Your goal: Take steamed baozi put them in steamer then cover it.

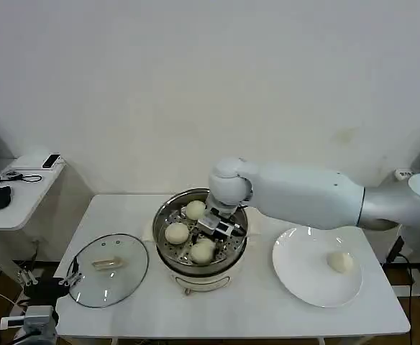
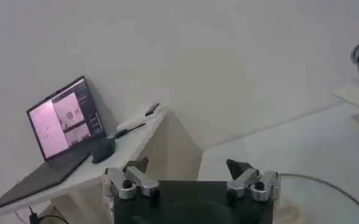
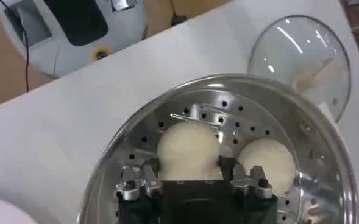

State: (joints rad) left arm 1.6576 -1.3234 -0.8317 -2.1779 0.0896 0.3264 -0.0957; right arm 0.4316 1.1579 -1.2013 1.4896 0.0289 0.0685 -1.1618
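The steamer (image 1: 168, 259) stands mid-table with three steamed baozi on its perforated tray: one at the back (image 1: 195, 209), one on the left (image 1: 176, 232) and one at the front (image 1: 203, 250). My right gripper (image 1: 211, 236) reaches down into the pot. In the right wrist view its fingers are open near the front baozi (image 3: 188, 146), which sits low on the tray (image 3: 228, 112). A fourth baozi (image 1: 340, 261) lies on the white plate (image 1: 303, 277). The cover (image 1: 108, 269) rests flat on the table left of the steamer. My left gripper (image 2: 188, 167) is parked open off the table's left front corner.
A side desk (image 1: 23, 194) with a laptop (image 2: 60, 122) and small devices stands to the left. Bare tabletop (image 1: 253, 309) lies in front of the steamer. The table's front edge runs close under the plate and the cover.
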